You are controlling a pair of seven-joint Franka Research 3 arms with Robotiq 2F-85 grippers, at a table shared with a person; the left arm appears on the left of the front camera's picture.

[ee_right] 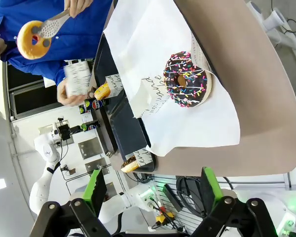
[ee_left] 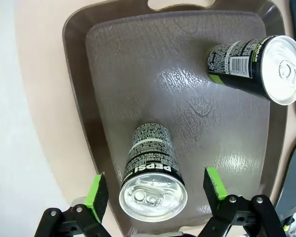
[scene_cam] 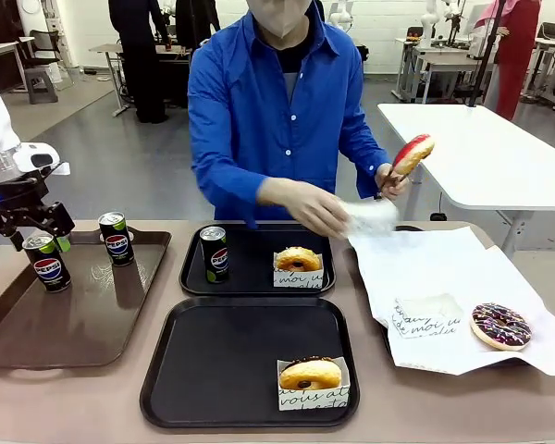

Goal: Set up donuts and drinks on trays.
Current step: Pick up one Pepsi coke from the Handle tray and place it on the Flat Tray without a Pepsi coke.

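Green pads [ee_left: 96,192] of left gripper [ee_left: 155,190] spread astride Pepsi can [scene_cam: 48,266] on brown tray [scene_cam: 74,333], pre-grasp; near black tray [scene_cam: 222,370] lacks drink, likely destination. Right gripper [ee_right: 153,190] spread, empty.

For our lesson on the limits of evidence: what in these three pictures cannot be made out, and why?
Front view: the paper sleeve in the person's hand is motion-blurred; its print is unreadable.
Left wrist view: a black tray is cut off by the right edge.
Right wrist view: the donut on the near tray is too small to tell its icing.
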